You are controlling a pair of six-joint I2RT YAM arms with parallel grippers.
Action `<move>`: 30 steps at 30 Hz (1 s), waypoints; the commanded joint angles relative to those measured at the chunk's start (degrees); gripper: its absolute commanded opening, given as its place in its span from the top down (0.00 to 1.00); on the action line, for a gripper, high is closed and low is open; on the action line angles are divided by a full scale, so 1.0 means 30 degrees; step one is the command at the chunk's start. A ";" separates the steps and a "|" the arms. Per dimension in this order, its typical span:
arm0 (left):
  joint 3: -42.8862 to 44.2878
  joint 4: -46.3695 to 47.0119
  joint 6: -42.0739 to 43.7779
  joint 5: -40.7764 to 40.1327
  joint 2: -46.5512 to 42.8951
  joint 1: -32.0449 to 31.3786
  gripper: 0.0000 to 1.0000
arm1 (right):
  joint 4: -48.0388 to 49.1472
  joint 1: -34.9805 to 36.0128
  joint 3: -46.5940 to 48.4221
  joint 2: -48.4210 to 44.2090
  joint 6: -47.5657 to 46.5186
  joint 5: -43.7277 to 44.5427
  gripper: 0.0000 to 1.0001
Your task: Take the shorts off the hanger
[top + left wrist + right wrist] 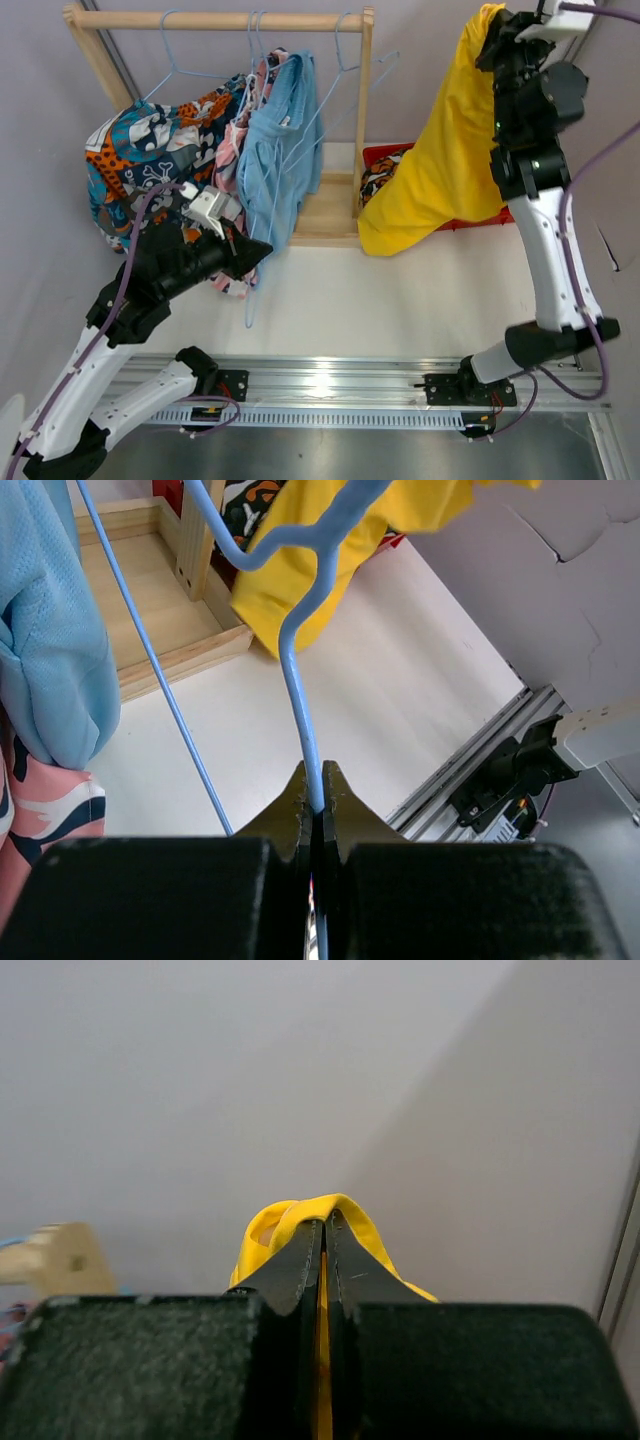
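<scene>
My right gripper [497,25] [323,1225] is raised high at the back right, shut on the waistband of the yellow shorts [440,160] [272,1228]. They hang down with their lower end over the red bin [388,153]. My left gripper [262,254] [317,780] is shut on the wire of a bare light blue hanger [300,680] in front of the rack. Light blue shorts [282,150] [50,630], pink shorts [232,145] [40,815] and teal-orange patchwork shorts [140,145] hang on the wooden rack [220,19].
Black-orange-white shorts [377,177] lie in the red bin beside the rack's right post [365,110]. The rack's wooden base [325,215] sits between the two arms. A metal rail [330,385] runs along the near table edge.
</scene>
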 commanded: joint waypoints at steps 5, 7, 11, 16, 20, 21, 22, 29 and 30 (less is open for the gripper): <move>-0.0016 0.1717 -0.0152 -0.0270 0.0829 -0.0102 1.00 | 0.1880 -0.4421 0.1503 0.4275 0.3638 -0.3184 1.00; 0.0013 0.1951 -0.0035 -0.0533 0.1297 -0.0102 1.00 | 0.2113 -0.4806 0.0715 0.4573 0.3993 -0.3594 1.00; 0.0742 0.2099 0.0345 -0.1440 0.2731 -0.0102 1.00 | 0.4513 -0.5100 -0.5166 0.3495 0.4842 -0.3772 1.00; 0.3083 0.1894 0.1282 -0.3137 0.4635 -0.0072 1.00 | 0.4695 -0.5130 -1.2583 0.2349 0.7185 -0.4651 0.57; 0.4900 0.1543 0.1809 -0.3522 0.6391 -0.0072 1.00 | 0.5364 -0.5071 -1.7152 0.0916 0.9236 -0.5267 0.46; 0.5225 0.1484 0.1898 -0.3493 0.6715 -0.0072 1.00 | 0.5976 -0.5013 -1.8119 0.0448 0.9587 -0.5121 0.46; 0.5982 0.1280 0.2015 -0.3493 0.7038 -0.0072 1.00 | 0.6272 -0.4954 -1.9955 -0.0630 0.9997 -0.5120 0.45; 1.1542 0.0751 0.2690 -0.2381 1.0435 0.0366 1.00 | 0.6511 -0.4135 -2.5385 -0.6054 1.0207 -0.5207 0.45; 1.1933 0.0693 0.2632 -0.2003 1.1309 0.0512 1.00 | 0.6249 -0.4047 -2.5829 -0.6727 1.0206 -0.5091 0.45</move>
